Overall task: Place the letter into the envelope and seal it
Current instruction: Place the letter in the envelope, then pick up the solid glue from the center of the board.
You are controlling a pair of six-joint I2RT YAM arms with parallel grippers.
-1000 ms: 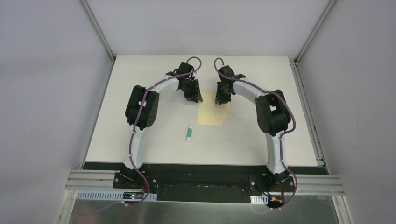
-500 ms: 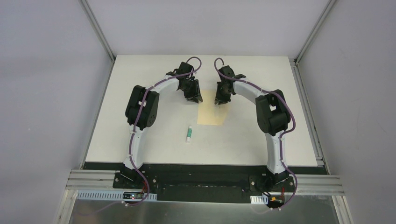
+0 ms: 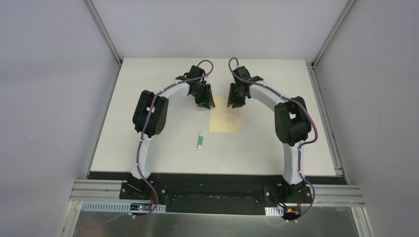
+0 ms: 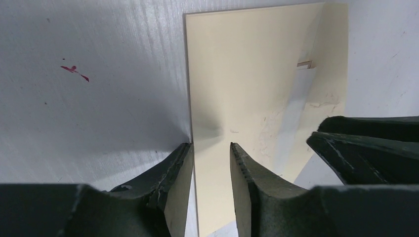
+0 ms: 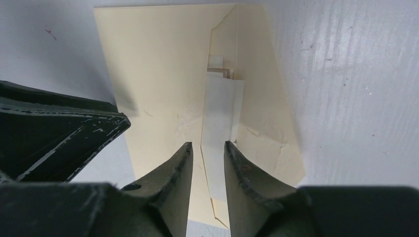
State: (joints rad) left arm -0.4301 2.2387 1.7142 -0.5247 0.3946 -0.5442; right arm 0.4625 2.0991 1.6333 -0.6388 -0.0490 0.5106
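Observation:
The yellow-tan envelope [image 3: 225, 122] lies flat on the white table, just beyond the middle. My left gripper [image 3: 210, 105] stands open at its far left corner. In the left wrist view the fingers [image 4: 207, 148] straddle the envelope's [image 4: 237, 74] left edge without clamping it. My right gripper [image 3: 231, 104] is open at the far right corner. Its fingers [image 5: 207, 145] sit either side of the edge of the flap [image 5: 267, 98]. A paler strip [image 5: 223, 106] shows at the envelope's mouth; I cannot tell whether it is the letter.
A small white-green tube [image 3: 199, 141] lies on the table left of the envelope, nearer the arm bases. The two grippers stand close side by side, each showing in the other's wrist view. Metal rails run along the table's left and right edges.
The right gripper's jaws have spread a little and it has risen slightly. The left arm, envelope and tube have stayed put.

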